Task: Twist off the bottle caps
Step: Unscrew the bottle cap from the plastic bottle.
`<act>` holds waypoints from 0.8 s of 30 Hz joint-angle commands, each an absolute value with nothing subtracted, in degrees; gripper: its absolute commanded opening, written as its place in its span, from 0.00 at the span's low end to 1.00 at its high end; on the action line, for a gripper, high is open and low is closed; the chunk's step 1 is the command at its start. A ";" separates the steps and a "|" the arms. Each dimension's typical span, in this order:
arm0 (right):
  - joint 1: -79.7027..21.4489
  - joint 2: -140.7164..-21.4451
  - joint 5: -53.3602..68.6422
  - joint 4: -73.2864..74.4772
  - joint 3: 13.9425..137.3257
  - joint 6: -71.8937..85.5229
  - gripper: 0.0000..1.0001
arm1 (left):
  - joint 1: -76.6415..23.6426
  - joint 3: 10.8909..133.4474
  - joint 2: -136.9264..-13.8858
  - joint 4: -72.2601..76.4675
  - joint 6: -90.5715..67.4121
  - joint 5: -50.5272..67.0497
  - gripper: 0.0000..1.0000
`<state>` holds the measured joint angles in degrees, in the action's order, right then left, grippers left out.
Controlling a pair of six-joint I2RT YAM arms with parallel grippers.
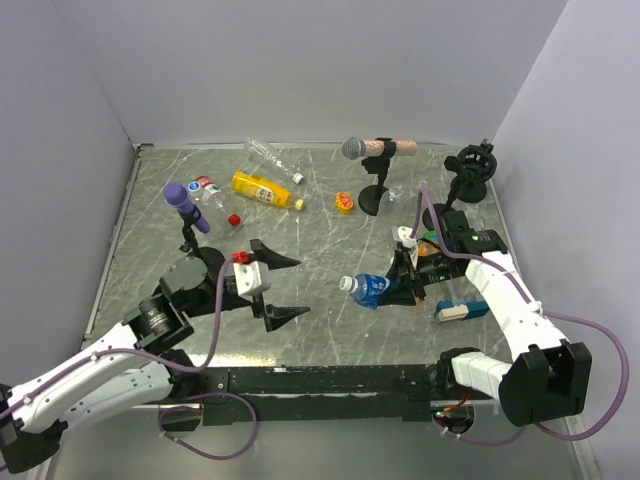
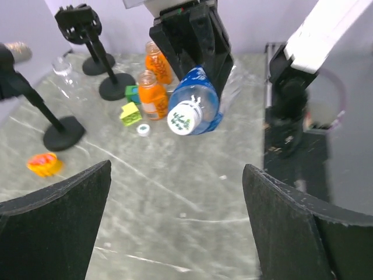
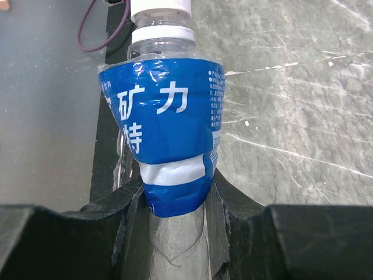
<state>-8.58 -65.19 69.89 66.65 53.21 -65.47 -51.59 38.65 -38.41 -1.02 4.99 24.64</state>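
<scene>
The table (image 1: 330, 335) was seen to be grey-green, marbled with thin white veins. The blue-labelled bottle (image 3: 166, 134) was wrapped in deep blue, printed with white characters and crossed by one white band. Its cap (image 2: 184, 117) was white, marked with a green pattern. Another bottle (image 1: 262, 189) was coloured yellow, and a clear bottle's cap (image 1: 234, 219) red. Two stubby bottles (image 2: 153, 96) were shown orange, and a small block (image 2: 131, 114) yellow-green. One microphone (image 1: 186, 205) was headed purple, the other (image 1: 352, 148) grey. The left gripper (image 1: 303, 288) and right gripper (image 3: 175, 201) were finished black. The cables (image 3: 82, 34) were sheathed in purple.
</scene>
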 commanded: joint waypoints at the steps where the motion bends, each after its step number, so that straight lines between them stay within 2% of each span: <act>1: -8.44 -65.13 71.81 66.27 53.35 -67.76 0.16 | -51.42 41.82 -44.54 2.91 18.80 29.86 0.96; 8: -8.61 -65.13 71.72 66.18 53.26 -67.68 0.16 | -51.42 50.18 -57.90 0.70 23.64 37.34 0.98; 17: -8.79 -64.95 71.63 66.36 53.35 -67.76 0.16 | -51.42 54.93 -66.88 0.09 23.12 46.40 0.75; 24: -8.79 -64.78 71.63 66.44 53.35 -67.76 0.16 | -51.42 57.04 -69.87 -2.90 22.42 45.79 0.58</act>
<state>-8.58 -65.19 69.89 66.78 53.21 -65.69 -51.55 54.46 -69.34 -2.50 21.78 43.05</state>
